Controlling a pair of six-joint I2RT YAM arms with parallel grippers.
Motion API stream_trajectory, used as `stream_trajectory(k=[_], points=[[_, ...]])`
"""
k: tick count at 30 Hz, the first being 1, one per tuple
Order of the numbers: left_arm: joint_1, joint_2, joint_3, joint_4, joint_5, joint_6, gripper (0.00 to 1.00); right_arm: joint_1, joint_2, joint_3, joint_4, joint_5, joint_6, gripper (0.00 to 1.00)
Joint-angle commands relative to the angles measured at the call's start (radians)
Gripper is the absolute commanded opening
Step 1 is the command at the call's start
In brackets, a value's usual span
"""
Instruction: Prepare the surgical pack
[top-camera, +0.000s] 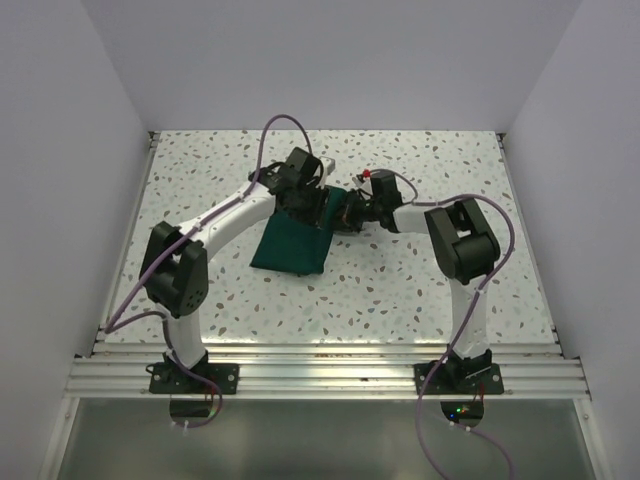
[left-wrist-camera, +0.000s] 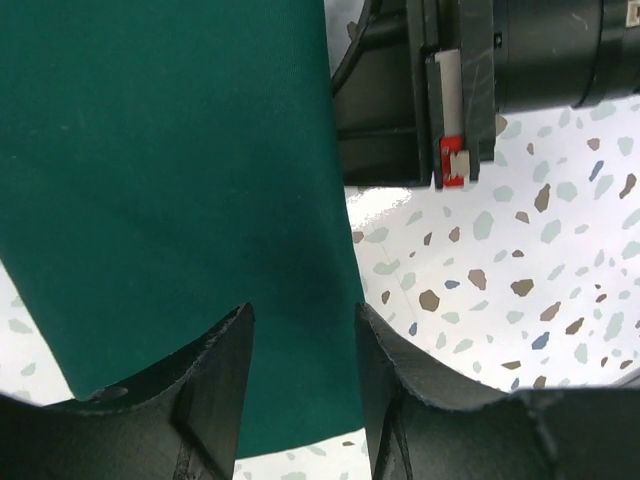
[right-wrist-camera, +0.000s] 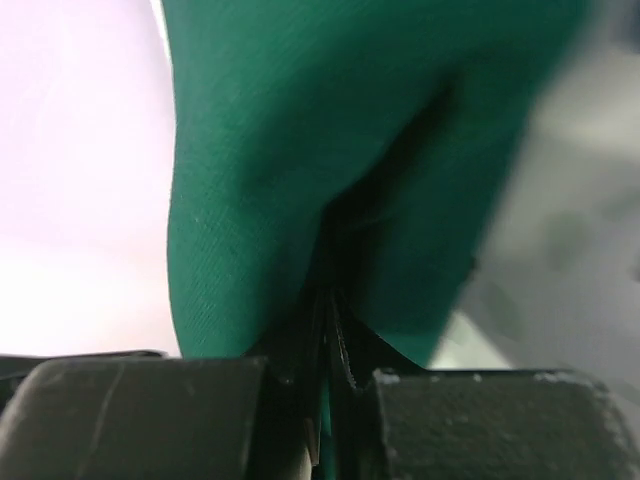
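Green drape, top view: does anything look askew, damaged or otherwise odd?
Nothing is spilled or torn. The green drape lies folded but skewed on the table, and its far corner is bunched where the jaws of the right gripper pinch it. The left gripper hangs open above the cloth, holding nothing.

Green drape (top-camera: 290, 250) on speckled table (top-camera: 400, 290)

Speckled pale tabletop (top-camera: 400, 290) between plain, seemingly lavender-tinted walls (top-camera: 330, 60)
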Motion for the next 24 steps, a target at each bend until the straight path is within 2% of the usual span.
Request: stream_trajectory(k=[1,6,9,13,14,20,21,24], points=[[-0.003,0.037,0.048,-0.002,0.018,0.009,0.48,0.022,0.007,0.004,0.139,-0.024,0.062,0.05],[-0.003,0.076,0.024,-0.003,0.032,0.01,0.47,0.047,0.065,-0.011,0.277,-0.013,0.181,0.05],[-0.003,0.07,0.004,0.011,0.037,0.004,0.46,0.065,0.125,-0.04,0.468,0.013,0.297,0.05],[0.002,0.051,0.0,0.006,0.017,0.006,0.47,0.053,0.145,-0.076,0.509,0.019,0.338,0.04],[0.002,0.044,0.002,0.003,0.017,0.009,0.47,0.044,0.127,-0.083,0.484,0.021,0.32,0.04],[0.016,0.011,-0.015,0.009,0.012,0.019,0.47,-0.083,-0.069,-0.076,0.005,0.018,0.005,0.06],[0.019,0.01,-0.026,0.02,0.026,0.016,0.45,-0.112,-0.112,-0.051,-0.116,0.019,-0.083,0.06],[0.02,0.004,-0.059,0.06,0.073,0.007,0.37,-0.136,-0.154,0.017,-0.322,0.041,-0.237,0.06]])
